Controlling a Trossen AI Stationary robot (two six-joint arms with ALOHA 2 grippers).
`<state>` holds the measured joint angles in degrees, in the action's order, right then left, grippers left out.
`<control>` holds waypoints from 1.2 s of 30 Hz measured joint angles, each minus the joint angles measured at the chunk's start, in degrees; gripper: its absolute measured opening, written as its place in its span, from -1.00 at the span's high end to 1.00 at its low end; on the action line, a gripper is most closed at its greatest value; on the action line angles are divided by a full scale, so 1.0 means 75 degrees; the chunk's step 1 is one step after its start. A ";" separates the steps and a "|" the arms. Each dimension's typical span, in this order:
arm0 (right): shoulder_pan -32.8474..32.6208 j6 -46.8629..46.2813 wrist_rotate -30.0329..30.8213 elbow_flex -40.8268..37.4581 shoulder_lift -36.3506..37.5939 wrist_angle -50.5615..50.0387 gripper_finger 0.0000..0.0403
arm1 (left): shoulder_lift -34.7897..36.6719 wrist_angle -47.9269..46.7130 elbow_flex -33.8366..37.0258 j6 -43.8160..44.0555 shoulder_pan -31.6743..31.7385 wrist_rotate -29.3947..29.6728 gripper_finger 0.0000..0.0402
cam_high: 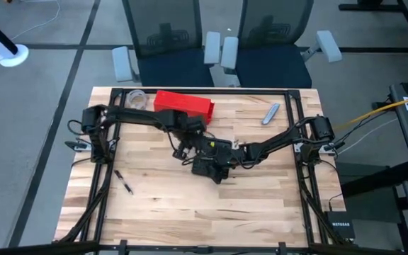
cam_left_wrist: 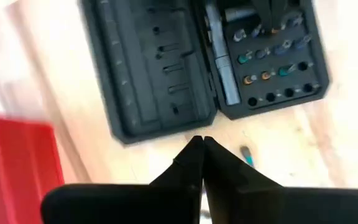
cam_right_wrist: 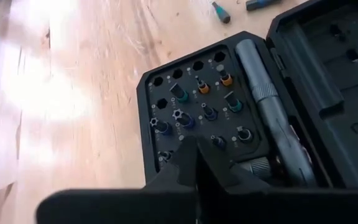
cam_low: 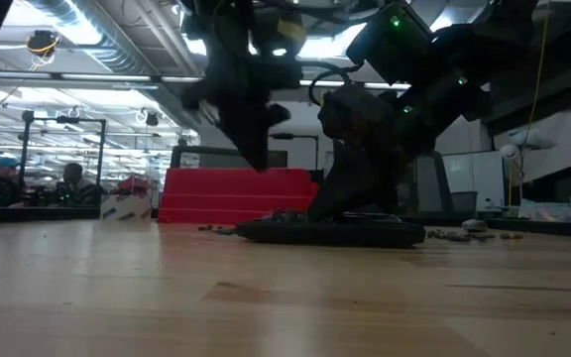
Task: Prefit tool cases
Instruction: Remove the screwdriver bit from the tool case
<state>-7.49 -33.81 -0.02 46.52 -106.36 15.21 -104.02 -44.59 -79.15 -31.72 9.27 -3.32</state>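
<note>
From above, a small black tool case (cam_high: 211,164) lies open and flat near the centre of the wooden table (cam_high: 190,212), with both dark arms meeting over it. The left pincer (cam_left_wrist: 201,144) hangs just off the case's edge, jaws pressed together and holding nothing. The right pincer (cam_right_wrist: 194,152) is likewise closed and empty, poised over the half that carries coloured bits (cam_right_wrist: 194,102) and a metal driver handle (cam_right_wrist: 263,93). A loose bit (cam_left_wrist: 245,155) lies on the table just beside the case, and a long red box (cam_high: 183,104) sits toward the upper middle of the frame. The likely trouble: several sockets look empty, so closing the halves now may leave bits out; a closed pincer pressing down could knock seated bits loose or slide the unheld case, and the two arms are close enough to collide.
</note>
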 joint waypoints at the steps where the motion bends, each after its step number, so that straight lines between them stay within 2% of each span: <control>1: 0.0000 0.0009 -0.0005 -0.0003 0.0023 -0.0033 1.00 | 0.0133 -0.0070 0.0002 0.0186 0.0068 -0.0191 1.00; 5: -0.0006 0.0036 -0.0029 -0.0003 0.0156 -0.0267 1.00 | 0.0726 0.0104 0.0666 0.0687 0.0115 -0.0606 1.00; 11: -0.0003 0.0119 -0.0250 -0.0017 0.0456 -0.0675 1.00 | 0.1983 0.0845 0.2657 0.1868 -0.0332 -0.0763 1.00; 15: -0.0005 0.0184 -0.0341 -0.0038 0.0882 -0.1370 1.00 | 0.2706 0.1954 0.3761 0.3312 -0.0901 -0.0758 1.00; 18: -0.0003 0.0320 -0.0467 -0.0038 0.1256 -0.1890 1.00 | 0.2981 0.3301 0.4340 0.4246 -0.1293 -0.0754 1.00; 22: 0.0008 0.0377 -0.0534 -0.0024 0.1610 -0.2411 1.00 | 0.2807 0.5110 0.4752 0.4804 -0.1580 -0.0653 1.00; 24: 0.0015 0.0373 -0.0607 -0.0021 0.1793 -0.2550 1.00 | 0.2549 0.5595 0.4765 0.4946 -0.1634 -0.0642 1.00; 28: 0.0010 0.0599 -0.1444 0.0431 0.1951 -0.2998 0.99 | 0.1792 0.6204 0.4628 0.4993 -0.1645 -0.0640 1.00; 30: -0.0006 0.1200 -0.1956 0.0889 0.1937 -0.3525 0.99 | 0.1285 0.6404 0.4525 0.4994 -0.1643 -0.0638 1.00; 32: -0.0096 0.2126 -0.2140 0.1477 0.1868 -0.4136 0.98 | 0.0810 0.6462 0.4392 0.5036 -0.1607 -0.0747 1.00; 36: -0.0186 0.3943 -0.1248 0.2557 0.1459 -0.5816 0.92 | 0.0296 0.6498 0.4150 0.5375 -0.1552 -0.0777 1.00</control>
<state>-8.88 -4.23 -9.38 65.70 -95.42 -28.41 -101.80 4.15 -48.03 8.59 -2.37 -9.15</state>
